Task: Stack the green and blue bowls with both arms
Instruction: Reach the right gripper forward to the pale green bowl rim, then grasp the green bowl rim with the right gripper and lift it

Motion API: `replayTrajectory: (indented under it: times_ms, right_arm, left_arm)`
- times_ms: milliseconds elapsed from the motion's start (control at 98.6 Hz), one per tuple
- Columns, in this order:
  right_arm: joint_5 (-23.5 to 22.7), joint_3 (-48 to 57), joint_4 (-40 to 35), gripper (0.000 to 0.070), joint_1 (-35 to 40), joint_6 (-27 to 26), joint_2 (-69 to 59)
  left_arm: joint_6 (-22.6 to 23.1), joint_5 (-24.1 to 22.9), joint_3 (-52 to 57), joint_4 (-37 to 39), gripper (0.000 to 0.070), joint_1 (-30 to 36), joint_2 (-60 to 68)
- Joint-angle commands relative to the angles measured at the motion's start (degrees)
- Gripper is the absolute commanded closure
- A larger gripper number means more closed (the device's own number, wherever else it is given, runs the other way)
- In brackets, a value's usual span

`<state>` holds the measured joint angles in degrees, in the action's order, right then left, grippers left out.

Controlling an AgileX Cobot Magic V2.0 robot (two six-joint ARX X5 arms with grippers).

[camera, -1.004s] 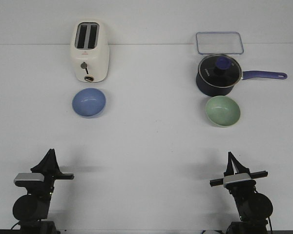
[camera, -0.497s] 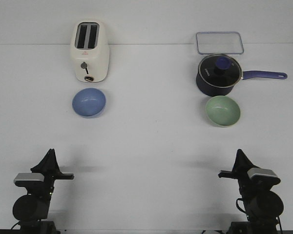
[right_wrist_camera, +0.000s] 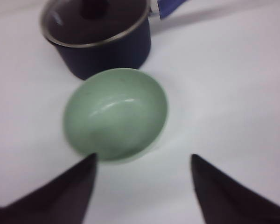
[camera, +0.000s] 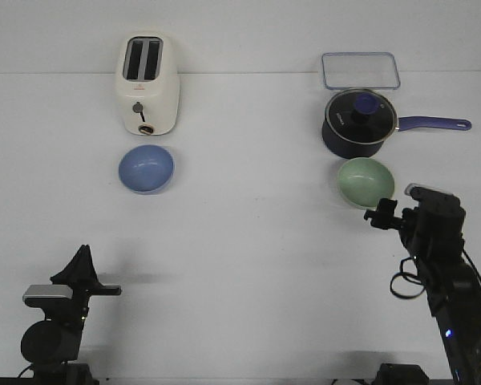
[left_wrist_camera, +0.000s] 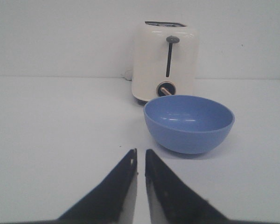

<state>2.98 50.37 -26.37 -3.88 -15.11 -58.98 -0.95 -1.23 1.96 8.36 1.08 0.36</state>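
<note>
Right arm (camera: 433,233) just swung up to the green bowl (camera: 366,182), fingers (right_wrist_camera: 70,186) spread wide for a grab, while the left arm (camera: 64,309) sits parked, its fingers (left_wrist_camera: 126,177) nearly closed on nothing.

The blue bowl (camera: 146,168) is small and round. It sits right side up on the white table, just in front of the toaster, and it has nothing inside. The green bowl (camera: 365,182) is the same size and a soft, pale green. It sits right side up too, with nothing inside, just in front of the dark blue pot. The two bowls are far apart, one on each side of the table.
</note>
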Motion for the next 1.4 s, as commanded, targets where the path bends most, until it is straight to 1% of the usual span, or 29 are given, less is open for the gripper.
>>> replayTrajectory:
  times_ms: [0,152,345,416,456,497,537,568,578,588,618,791,862,994,1075,1115,1247,1389]
  right_arm:
    - [-0.11,3.58,0.39,0.0202,-1.25,2.34,-6.36]
    - [-2.19,9.81,1.14,0.0202,-3.61,4.15,-18.69]
    - [-3.65,16.33,1.07,0.0203,-5.25,4.50,-31.69]
    - [-3.72,17.79,1.01,0.0221,-5.25,4.50,-35.04]
    - [-4.00,18.27,0.96,0.0272,-5.25,4.55,-36.33]
    - [-4.44,18.56,0.96,0.0356,-5.25,4.55,-37.35]
    - [-4.66,18.67,0.98,0.0460,-5.25,4.55,-37.97]
    - [-4.66,18.67,0.83,0.0553,-5.22,4.61,-38.07]
    - [-4.68,18.67,0.76,0.0572,-5.25,4.70,-38.07]
    - [-4.70,18.67,0.76,0.0613,-5.25,4.74,-38.07]
    - [-4.70,18.67,0.74,0.0698,-5.25,4.87,-38.07]
    - [-5.27,18.73,-1.11,0.0700,-5.64,6.29,-34.62]
    - [-6.82,18.73,-2.12,0.0700,-5.75,6.67,-31.47]
    - [-12.74,18.73,-4.31,0.0700,-5.84,6.19,-23.69]
    - [-16.70,18.73,-6.86,0.0700,-5.62,5.95,-18.78]
    - [-17.92,18.73,-8.48,0.0700,-5.14,5.95,-16.59]
    - [-18.71,18.18,-13.81,0.0700,-1.14,5.97,-10.88]
    - [-19.74,14.86,-16.00,0.0700,7.48,5.90,-6.29]
  left_arm:
    - [-0.13,0.17,-1.14,0.70,0.0685,-0.04,-0.09]
    - [-0.13,0.20,-1.14,0.72,0.0685,-0.04,-0.09]
    - [-0.13,0.17,-1.14,0.72,0.0685,-0.04,-0.09]
    - [-0.13,0.20,-1.14,0.72,0.0685,-0.04,-0.09]
    - [-0.13,0.17,-1.14,0.70,0.0685,-0.04,-0.09]
    - [-0.13,0.20,-1.14,0.70,0.0685,-0.04,-0.09]
    - [-0.13,0.17,-1.14,0.72,0.0685,-0.04,-0.09]
    - [-0.13,0.17,-1.14,0.70,0.0685,-0.04,-0.09]
    - [-0.13,0.17,-1.14,0.70,0.0685,-0.04,-0.09]
    - [-0.13,0.17,-1.14,0.70,0.0685,-0.04,-0.09]
    - [-0.13,0.17,-1.14,0.72,0.0685,-0.04,-0.09]
    - [-0.13,0.17,-1.14,0.70,0.0685,-0.04,-0.09]
    - [-0.13,0.17,-1.14,0.72,0.0685,-0.04,-0.09]
    - [-0.13,0.17,-1.14,0.72,0.0685,-0.04,-0.09]
    - [-0.13,0.20,-1.14,0.72,0.0685,-0.04,-0.09]
    - [-0.13,0.20,-1.14,0.72,0.0685,-0.04,-0.09]
    - [-0.13,0.17,-1.14,0.72,0.0685,-0.04,-0.09]
    - [-0.13,0.17,-1.14,0.72,0.0685,-0.04,-0.09]
